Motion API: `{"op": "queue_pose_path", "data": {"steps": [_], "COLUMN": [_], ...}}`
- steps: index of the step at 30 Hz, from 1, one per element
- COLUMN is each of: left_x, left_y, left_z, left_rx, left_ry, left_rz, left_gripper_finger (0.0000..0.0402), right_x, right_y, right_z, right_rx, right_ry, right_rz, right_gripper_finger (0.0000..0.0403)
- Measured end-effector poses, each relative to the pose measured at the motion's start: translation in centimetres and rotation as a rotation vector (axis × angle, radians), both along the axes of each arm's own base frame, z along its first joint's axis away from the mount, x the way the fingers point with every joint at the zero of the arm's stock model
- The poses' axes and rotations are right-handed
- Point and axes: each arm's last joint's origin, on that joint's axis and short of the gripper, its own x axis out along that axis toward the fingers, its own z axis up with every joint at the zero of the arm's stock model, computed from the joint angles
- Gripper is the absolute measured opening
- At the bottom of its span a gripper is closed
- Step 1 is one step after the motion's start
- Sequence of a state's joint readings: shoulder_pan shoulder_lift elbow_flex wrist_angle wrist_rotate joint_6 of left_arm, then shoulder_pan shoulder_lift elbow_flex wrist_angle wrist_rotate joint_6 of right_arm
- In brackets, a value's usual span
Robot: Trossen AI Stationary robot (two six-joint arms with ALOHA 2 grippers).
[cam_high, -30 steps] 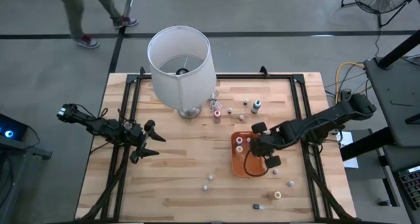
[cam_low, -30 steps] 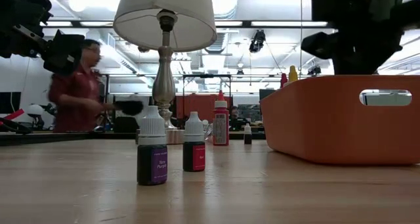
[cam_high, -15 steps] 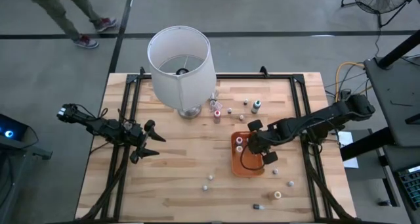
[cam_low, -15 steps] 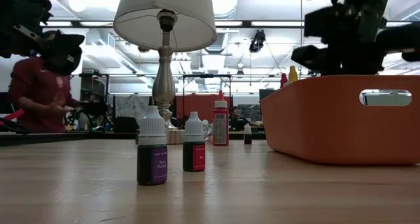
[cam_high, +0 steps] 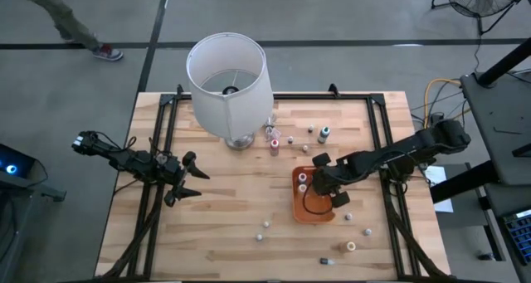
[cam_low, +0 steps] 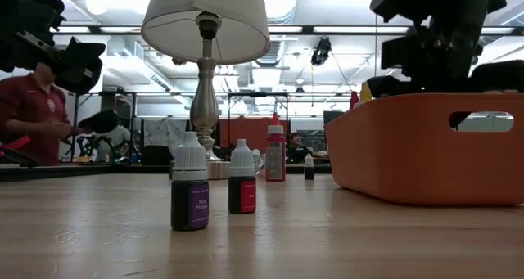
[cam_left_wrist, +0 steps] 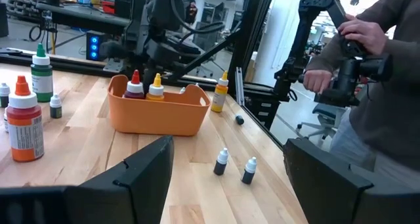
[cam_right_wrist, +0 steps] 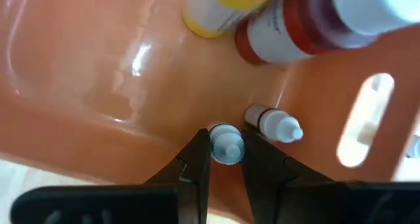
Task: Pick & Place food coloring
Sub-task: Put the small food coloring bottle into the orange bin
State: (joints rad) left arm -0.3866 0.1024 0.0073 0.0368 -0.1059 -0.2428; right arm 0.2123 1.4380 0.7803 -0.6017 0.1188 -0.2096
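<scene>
An orange tray [cam_high: 309,208] sits right of the table's middle. My right gripper [cam_high: 321,183] reaches down into it, shut on a tiny white-capped food coloring bottle [cam_right_wrist: 226,145]. Another tiny bottle [cam_right_wrist: 272,125] lies on the tray floor beside it, and a yellow-capped [cam_right_wrist: 220,7] and a red bottle [cam_right_wrist: 295,27] are farther in. More small bottles stand about the table, two of them near the front [cam_low: 190,193] [cam_low: 242,187]. My left gripper [cam_high: 197,183] waits open and level at the table's left. My right gripper pinches the tiny bottle at its white cap [cam_right_wrist: 228,150] between its two fingertips [cam_right_wrist: 197,159]. The fingers come steeply from above into the tray. Whether the bottle's base rests on the tray floor is hidden by the cap.
A tall lamp with a white shade [cam_high: 228,75] stands at the far middle of the table. A red [cam_high: 274,144] and a green bottle [cam_high: 323,134] stand beyond the tray, loose small ones [cam_high: 350,246] near the front right. A person [cam_left_wrist: 367,73] stands beyond the table.
My right gripper has sunk into the orange tray and shifted a little toward the table's left, rolling slightly at the wrist, staying shut on the tiny bottle. A person has walked past behind the table.
</scene>
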Motion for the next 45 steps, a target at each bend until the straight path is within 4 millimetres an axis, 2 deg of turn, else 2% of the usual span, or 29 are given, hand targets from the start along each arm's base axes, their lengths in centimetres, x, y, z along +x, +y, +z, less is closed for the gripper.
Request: {"op": "queue_pose_path", "data": {"steps": [5,13,26,37,45], "left_x": [0.0,0.0,0.0,0.0,0.0], "left_y": [0.0,0.0,0.0,0.0,0.0], "left_z": [0.0,0.0,0.0,0.0,0.0], "left_rx": [0.000,0.000,0.000,0.000,0.000], "left_ry": [0.000,0.000,0.000,0.000,0.000], "left_rz": [0.000,0.000,0.000,0.000,0.000], "left_gripper_finger": [0.0259,0.0259,0.0258,0.0259,0.0258], "right_x": [0.4,0.4,0.5,0.4,0.2], "right_y": [0.1,0.1,0.1,0.0,-0.2], "right_z": [-1.0,-1.0,-0.5,2.5,5.9], "right_rx": [-0.005,0.009,0.018,0.018,-0.003], "right_ry": [0.040,0.037,0.021,-0.029,-0.092], "right_rz": [0.024,0.015,-0.022,-0.037,-0.102], "right_gripper_finger": [0.0060,0.0064,0.0130,0.0168,0.0188]}}
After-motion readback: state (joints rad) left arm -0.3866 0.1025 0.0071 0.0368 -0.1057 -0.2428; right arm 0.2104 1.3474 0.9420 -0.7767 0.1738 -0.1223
